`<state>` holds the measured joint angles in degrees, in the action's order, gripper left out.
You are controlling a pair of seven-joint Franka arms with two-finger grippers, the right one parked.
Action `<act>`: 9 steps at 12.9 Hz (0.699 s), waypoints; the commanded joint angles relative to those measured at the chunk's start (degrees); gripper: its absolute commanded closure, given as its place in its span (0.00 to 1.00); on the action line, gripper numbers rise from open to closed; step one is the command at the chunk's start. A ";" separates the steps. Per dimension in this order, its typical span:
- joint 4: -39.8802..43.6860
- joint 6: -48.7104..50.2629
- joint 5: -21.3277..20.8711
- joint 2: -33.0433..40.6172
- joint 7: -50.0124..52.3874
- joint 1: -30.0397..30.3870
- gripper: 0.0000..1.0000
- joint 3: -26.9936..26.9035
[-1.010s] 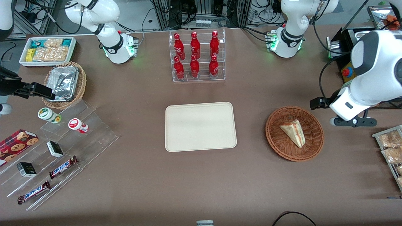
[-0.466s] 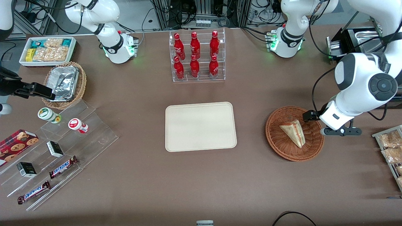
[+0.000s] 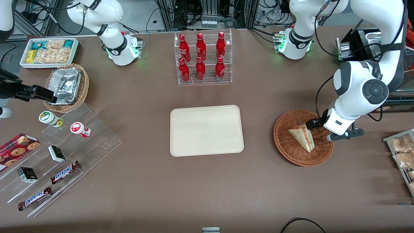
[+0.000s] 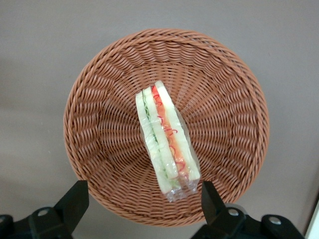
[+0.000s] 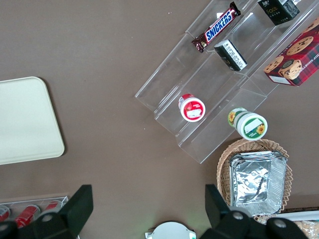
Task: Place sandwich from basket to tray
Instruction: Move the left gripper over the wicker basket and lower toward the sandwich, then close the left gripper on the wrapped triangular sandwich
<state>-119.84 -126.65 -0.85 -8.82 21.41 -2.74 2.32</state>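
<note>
The sandwich (image 3: 302, 137), a wrapped wedge with red and green filling, lies in the round reddish-brown basket (image 3: 288, 149). It also shows in the left wrist view (image 4: 167, 142), lying in the basket (image 4: 224, 99). My left gripper (image 3: 318, 129) hangs above the basket's part toward the working arm's end. It is open and empty (image 4: 143, 201). Its fingertips (image 4: 75, 199) stand wide apart, over the basket's rim, with the sandwich's broad end close to one of them. The cream tray (image 3: 206, 130) lies empty at the table's middle, beside the basket.
A clear rack of red bottles (image 3: 203, 58) stands farther from the camera than the tray. Toward the parked arm's end are a stepped acrylic shelf with snacks (image 3: 64, 152), a tan basket with foil trays (image 3: 66, 85) and a white bin (image 3: 48, 51). A wire rack of packets (image 3: 402, 155) is beside the basket.
My left arm has come down, bringing the open gripper lower toward the basket. The sandwich has not moved.
</note>
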 commanded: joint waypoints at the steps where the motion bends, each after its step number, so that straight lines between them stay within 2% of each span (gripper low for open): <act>1: -3.28 -6.39 0.59 0.03 11.50 -0.51 0.00 0.32; 4: -3.47 -9.84 0.59 -2.16 20.94 -1.48 0.00 0.67; 9: -3.38 -10.81 0.68 -4.80 21.39 -2.35 0.00 0.67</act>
<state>-123.33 -136.39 -0.81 -12.49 41.73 -4.08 3.16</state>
